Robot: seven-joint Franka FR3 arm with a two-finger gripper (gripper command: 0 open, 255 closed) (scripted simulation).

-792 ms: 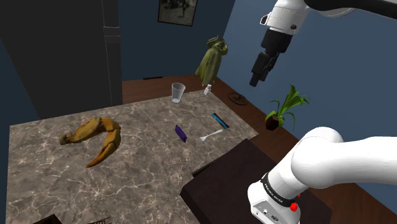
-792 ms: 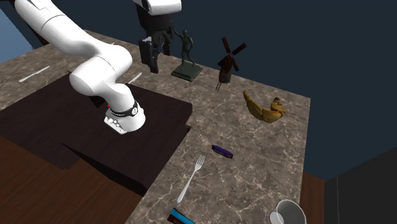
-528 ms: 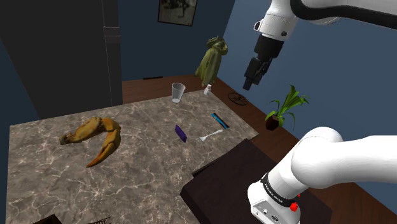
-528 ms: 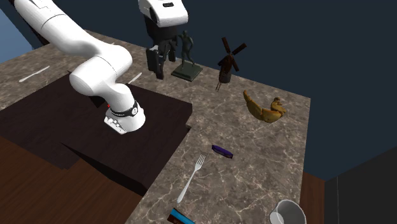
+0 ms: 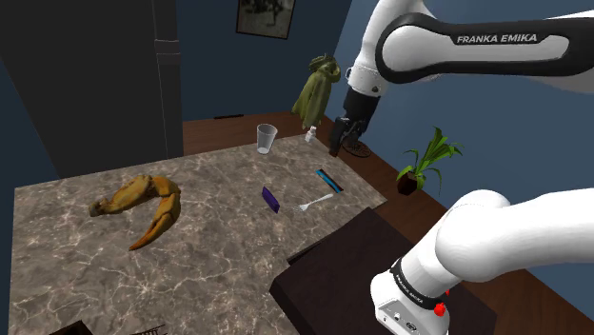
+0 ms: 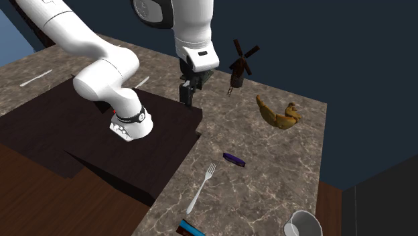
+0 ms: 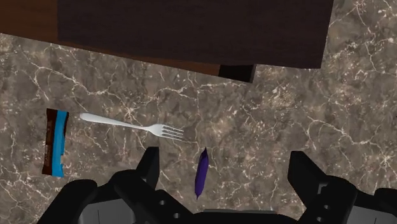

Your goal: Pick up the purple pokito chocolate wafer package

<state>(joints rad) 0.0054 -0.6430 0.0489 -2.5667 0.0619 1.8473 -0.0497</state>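
Gripper (image 7: pixel 224 162), spread wide, hangs above purple package (image 7: pixel 201 173) lying crosswise to fork (image 7: pixel 130 125)

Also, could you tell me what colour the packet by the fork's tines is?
The packet is purple; the wrist view shows it best.

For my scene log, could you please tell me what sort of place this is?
Probably a room in a house: a brown marble-patterned tabletop, a dark framed picture on the blue wall and a green potted plant.
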